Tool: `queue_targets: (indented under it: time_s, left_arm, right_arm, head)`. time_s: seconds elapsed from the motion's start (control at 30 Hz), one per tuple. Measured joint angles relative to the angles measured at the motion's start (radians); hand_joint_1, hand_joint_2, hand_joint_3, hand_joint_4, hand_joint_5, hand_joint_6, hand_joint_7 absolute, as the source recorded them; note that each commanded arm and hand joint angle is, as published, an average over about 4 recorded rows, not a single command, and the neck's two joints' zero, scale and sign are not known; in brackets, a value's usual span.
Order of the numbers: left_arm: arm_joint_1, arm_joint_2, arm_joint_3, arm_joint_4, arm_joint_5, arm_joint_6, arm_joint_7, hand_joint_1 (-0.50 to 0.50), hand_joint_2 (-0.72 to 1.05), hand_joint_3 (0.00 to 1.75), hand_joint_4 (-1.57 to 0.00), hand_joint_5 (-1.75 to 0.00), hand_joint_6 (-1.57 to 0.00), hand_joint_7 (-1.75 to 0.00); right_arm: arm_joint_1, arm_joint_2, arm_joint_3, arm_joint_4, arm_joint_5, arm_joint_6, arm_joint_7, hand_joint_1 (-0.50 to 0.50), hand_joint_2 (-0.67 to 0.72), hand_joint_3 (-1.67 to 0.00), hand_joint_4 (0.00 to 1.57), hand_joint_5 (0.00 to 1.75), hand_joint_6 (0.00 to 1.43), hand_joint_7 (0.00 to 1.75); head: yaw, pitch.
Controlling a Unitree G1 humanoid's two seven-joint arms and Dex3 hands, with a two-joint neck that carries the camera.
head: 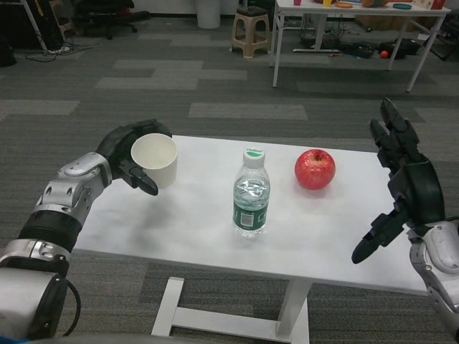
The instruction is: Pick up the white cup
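Gripping the white cup (155, 159), the left hand (134, 159) is wrapping its fingers around it at the table's (201, 236) left edge, mouth tilting toward the camera. Squeezing harder risks crushing it; loosening risks dropping. The right hand (398, 188) is hanging spread, empty.

A matt, paper-like finish is shown by the white cup (155, 159), which is gripped by the left hand (133, 161) of matt black plastic. Brushed silver metal is seen on the left forearm (68, 197). The bottle (251, 193) at centre is of clear, glossy plastic with a green label. A smooth, shiny skin is shown by the red apple (315, 169). The white surface (201, 222) looks smooth and matt. The floor (215, 79) is covered in rough grey carpet.
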Motion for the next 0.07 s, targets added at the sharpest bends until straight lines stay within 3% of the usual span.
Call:
queue_targets:
  time_s: [0.07]
  left_arm:
    - [0.0, 0.0, 0.0, 0.0, 0.0, 0.0, 0.0, 0.14, 0.25, 0.03, -0.45, -1.75, -1.26, -1.61]
  right_arm:
    - [-0.007, 0.0, 0.003, 0.0, 0.0, 0.0, 0.0, -0.46, 0.72, 0.0, 0.0, 0.0, 0.0, 0.0]
  head:
    - [0.005, 0.002]
